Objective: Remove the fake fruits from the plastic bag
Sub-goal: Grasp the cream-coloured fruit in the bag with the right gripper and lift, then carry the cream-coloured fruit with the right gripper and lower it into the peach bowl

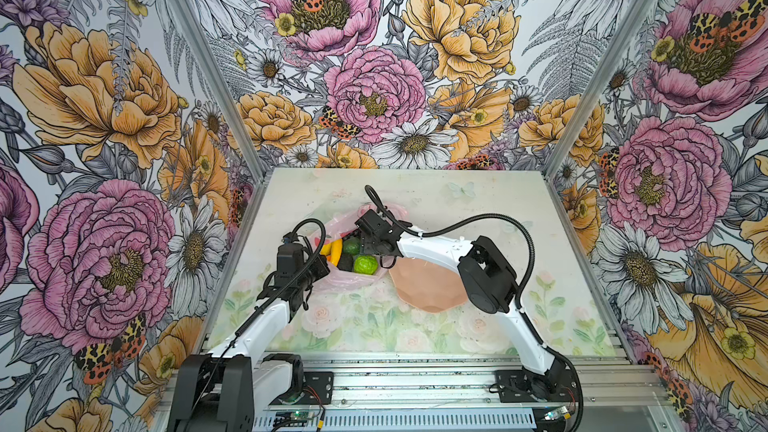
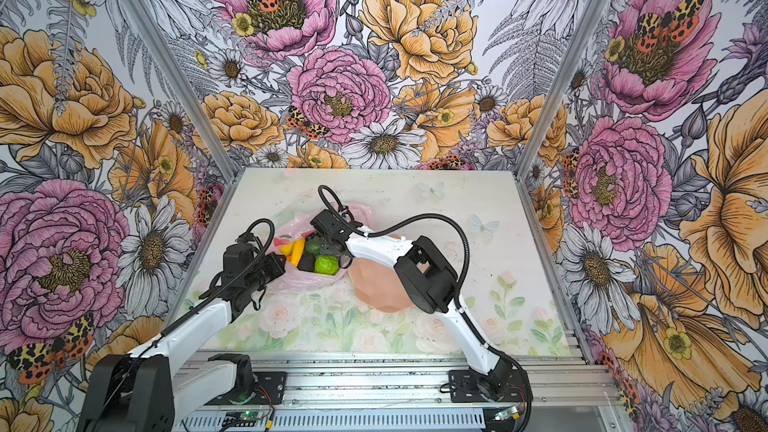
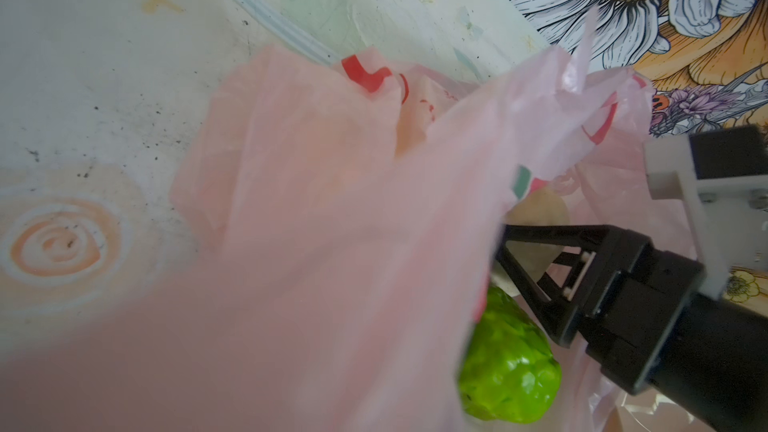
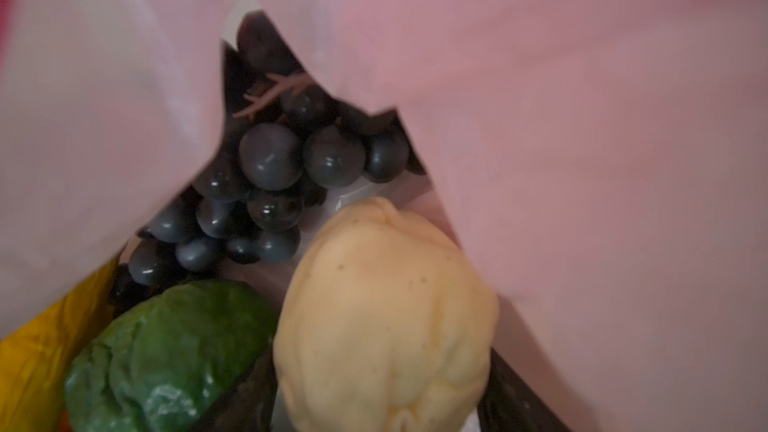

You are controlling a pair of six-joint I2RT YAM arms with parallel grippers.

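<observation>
On the desk (image 1: 436,201), the left fingers (image 1: 325,271) clenched the rim of the plastic bag (image 1: 351,283); the right fingers (image 1: 366,249) stood released inside, straddling the cream fruit (image 4: 386,305) beside grapes (image 4: 270,160).

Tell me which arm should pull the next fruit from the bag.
Right: the right gripper is down in the plastic bag at the cream fruit; the left gripper is pinching the bag's rim.

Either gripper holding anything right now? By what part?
Left gripper pinches the plastic bag by its mouth edge. Right gripper straddles the cream fruit inside; grip cannot be told.
</observation>
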